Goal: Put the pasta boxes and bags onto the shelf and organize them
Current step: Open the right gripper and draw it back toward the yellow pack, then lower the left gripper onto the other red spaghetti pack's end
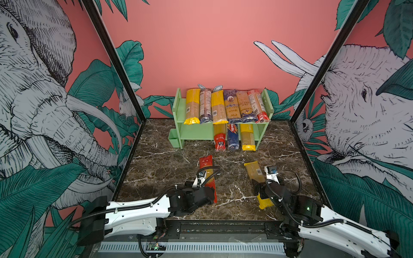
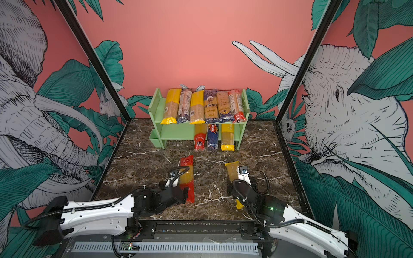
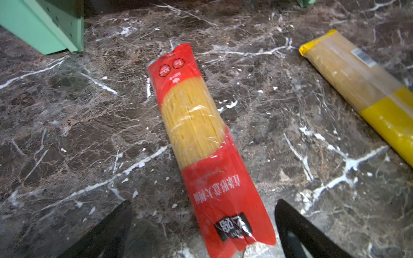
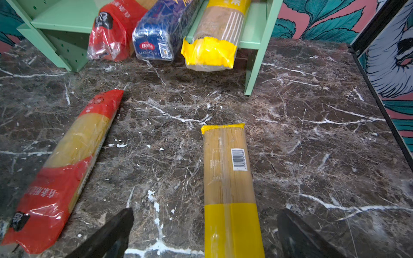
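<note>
Top views overlook table (image 1: 156,160); wrist views near, facing shelf (image 4: 62,20).

The left arm (image 1: 134,213) and right arm (image 1: 333,230) have white moulded shells dotted with small screws, black joints, and ribbed black cables (image 1: 127,206) tied along them. A green light (image 1: 308,208) glows on the right one. The fingers (image 3: 105,232) are black and tapered.

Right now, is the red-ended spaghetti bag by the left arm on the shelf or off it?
Off it. The red-ended bag lies flat on the marble table, in front of the shelf.

Six packs (image 1: 231,107) atop shelf (image 1: 178,111), three on lower tier (overhanging), two before it
</note>
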You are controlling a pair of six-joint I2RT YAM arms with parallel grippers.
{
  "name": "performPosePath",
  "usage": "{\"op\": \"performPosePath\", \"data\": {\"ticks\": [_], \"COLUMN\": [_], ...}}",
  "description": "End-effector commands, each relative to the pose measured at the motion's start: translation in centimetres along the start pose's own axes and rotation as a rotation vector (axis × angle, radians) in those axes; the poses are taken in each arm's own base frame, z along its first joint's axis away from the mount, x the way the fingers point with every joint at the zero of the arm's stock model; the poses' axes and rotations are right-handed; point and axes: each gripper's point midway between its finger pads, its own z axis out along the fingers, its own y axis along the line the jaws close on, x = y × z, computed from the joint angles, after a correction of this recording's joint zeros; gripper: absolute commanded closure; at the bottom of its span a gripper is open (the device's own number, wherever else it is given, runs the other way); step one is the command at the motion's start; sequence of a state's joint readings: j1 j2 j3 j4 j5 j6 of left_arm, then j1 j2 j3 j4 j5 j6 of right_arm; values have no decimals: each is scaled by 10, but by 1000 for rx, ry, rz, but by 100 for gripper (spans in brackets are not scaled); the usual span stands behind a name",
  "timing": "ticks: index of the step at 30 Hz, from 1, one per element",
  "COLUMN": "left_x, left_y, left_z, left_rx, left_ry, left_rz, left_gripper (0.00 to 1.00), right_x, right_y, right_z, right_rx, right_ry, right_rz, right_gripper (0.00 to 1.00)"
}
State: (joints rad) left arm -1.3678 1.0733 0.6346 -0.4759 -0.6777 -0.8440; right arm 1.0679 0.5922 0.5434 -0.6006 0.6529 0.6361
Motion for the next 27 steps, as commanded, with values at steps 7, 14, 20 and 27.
{"op": "performPosePath", "data": {"ticks": [7,14,20,27], "left_x": [5,33,39,53], "left_y": [-22,-51,-52,-28], "left_z": [-38,-65,-93,-78], "left_rx": [-49,13,-124,65], "left_ry": [-146,-222,-281,-247], "left_rz": [-66,-89,36,-95], "left_gripper": [0,1,0,1], "right_x": [-26,-45,-45,-40], "right_y": [11,6,-2,2], "right_z": [-7,-24,-31,-25], "right_rx": [-10,-8,-21,-23], "right_ry": [-8,-19,-42,-40], "right_rz": [-21,-14,69,64], "right_gripper": [1,1,1,1]}}
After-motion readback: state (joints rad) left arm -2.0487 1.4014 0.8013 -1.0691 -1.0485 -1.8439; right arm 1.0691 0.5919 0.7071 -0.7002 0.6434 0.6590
